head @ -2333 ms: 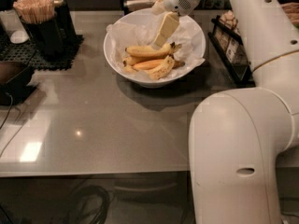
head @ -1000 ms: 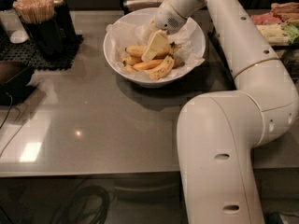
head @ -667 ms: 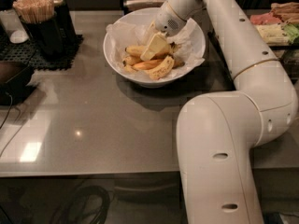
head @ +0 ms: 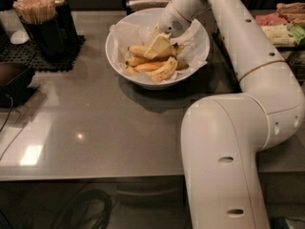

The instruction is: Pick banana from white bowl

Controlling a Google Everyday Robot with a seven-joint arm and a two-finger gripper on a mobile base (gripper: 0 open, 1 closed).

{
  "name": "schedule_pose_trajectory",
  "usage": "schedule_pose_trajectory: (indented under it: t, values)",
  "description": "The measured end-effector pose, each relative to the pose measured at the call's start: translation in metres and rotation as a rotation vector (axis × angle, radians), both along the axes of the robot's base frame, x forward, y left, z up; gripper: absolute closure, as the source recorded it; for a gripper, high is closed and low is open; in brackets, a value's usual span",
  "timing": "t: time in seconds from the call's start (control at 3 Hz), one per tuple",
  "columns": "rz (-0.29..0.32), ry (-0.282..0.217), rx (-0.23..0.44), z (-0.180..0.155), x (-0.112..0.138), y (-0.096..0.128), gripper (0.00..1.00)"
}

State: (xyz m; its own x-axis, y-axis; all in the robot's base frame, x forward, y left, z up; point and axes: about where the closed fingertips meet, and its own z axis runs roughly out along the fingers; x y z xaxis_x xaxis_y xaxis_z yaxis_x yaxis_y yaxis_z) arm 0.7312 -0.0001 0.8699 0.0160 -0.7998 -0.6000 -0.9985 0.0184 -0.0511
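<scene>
Long speckled yellow banana (head: pixel 137 50) lies crosswise in the deep white bowl (head: pixel 138 81), right under my cream gripper (head: pixel 157 46); its grip I can't tell.

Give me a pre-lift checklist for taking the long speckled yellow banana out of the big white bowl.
1. Gripper down inside the glossy white bowl, on the fruit: ok.
2. Gripper on the long speckled yellow banana, not the stubby speckled banana or the slim orange-tinted banana: cannot tell; it covers the long banana's middle.
3. Grip secured: cannot tell.
4. Banana raised off the pile: not ok; it lies in the bowl.
5. Crinkled white paper lining free of the gripper: cannot tell; it rises right beside it.
6. Lift path clear: ok; the black holder of wooden sticks stands well apart from the bowl.
</scene>
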Motion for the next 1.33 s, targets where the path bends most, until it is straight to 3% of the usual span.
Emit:
schedule_pose_trajectory:
  t: [0.33,0.67,1.33]
  values:
    - [0.000,0.000,0.000,0.000,0.000,0.000,1.00]
    - [0.011,-0.055,-0.075,0.024,-0.005,-0.011,1.00]
    - [0.026,-0.239,-0.196,0.084,-0.002,-0.029,1.00]
